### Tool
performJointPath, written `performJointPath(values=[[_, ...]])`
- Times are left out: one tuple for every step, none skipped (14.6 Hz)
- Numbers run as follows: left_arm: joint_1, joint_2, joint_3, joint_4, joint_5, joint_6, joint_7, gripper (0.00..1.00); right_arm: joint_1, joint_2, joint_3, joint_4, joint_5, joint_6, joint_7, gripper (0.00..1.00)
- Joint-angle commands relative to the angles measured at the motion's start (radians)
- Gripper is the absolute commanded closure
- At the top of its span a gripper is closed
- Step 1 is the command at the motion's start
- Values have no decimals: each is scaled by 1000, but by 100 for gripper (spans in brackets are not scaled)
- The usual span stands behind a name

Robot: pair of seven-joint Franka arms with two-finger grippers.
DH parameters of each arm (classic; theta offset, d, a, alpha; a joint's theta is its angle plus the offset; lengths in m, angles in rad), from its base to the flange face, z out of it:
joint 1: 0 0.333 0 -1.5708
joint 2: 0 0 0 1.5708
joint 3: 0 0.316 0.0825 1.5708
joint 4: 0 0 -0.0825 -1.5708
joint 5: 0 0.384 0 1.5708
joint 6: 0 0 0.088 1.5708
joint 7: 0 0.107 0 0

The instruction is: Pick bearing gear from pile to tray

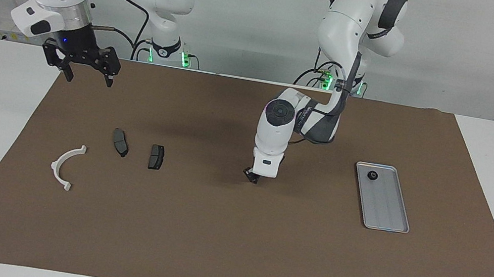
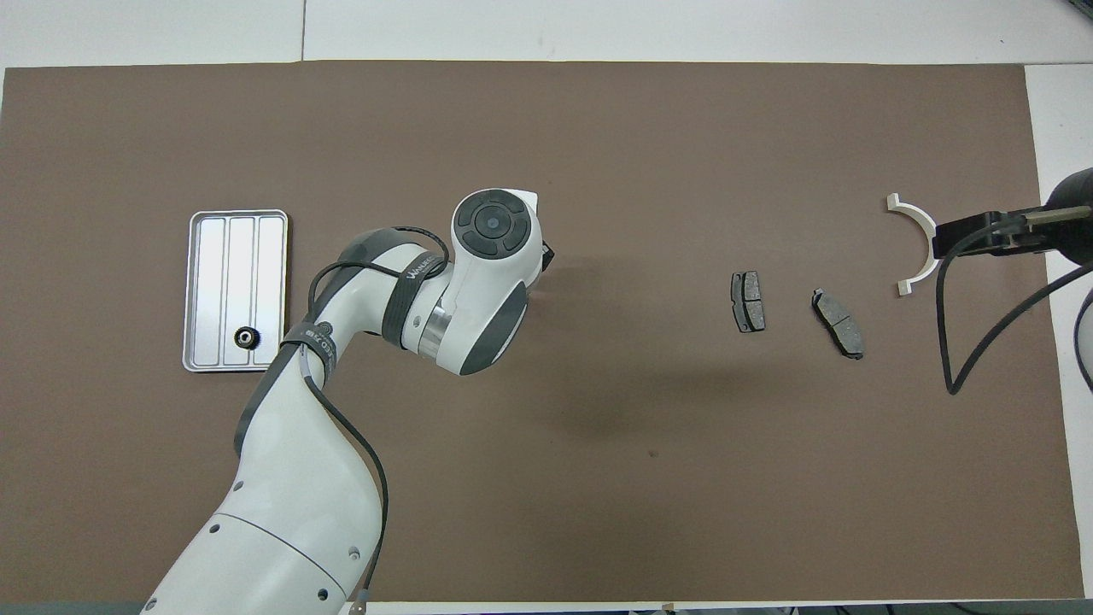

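Note:
The silver ribbed tray lies toward the left arm's end of the mat, also in the overhead view. One small black bearing gear lies in it. My left gripper is down at the mat's middle, where a second black gear lay; that gear is hidden under it. The pile lies toward the right arm's end: a white arc and two dark brake pads. My right gripper is open, empty and raised over the mat's edge by its base.
A brown mat covers the table. The left arm's elbow and cable hang over the mat beside the tray. The right arm's black cable loops over the mat beside the arc.

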Motion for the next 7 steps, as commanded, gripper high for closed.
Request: performJointPath(values=[[-27,-26,15,-41,-3,29,-37,55,-8,-14,7,7,15,2,10,0],[-27,-26,13,-41,-3,30,-38,56,-8,-14,7,7,16,-5,10,0],[-28,-26,13,-41,-3,30,-38,56,-10,-16,7,6,16,-5,10,0],[-30,-26,15,-43,-3,32,-38,57,-12,-19,6,3,16,-5,9,0],[-30,-26,13,-47,-3,32,-38,57,-12,-20,6,3,16,-7,9,0],[-31,-26,13,-49,-3,32,-38,57,-12,-20,7,1,16,-7,9,0],[-31,-28,15,-52,-2,35,-38,57,-12,-23,7,-6,16,-4,10,0]])
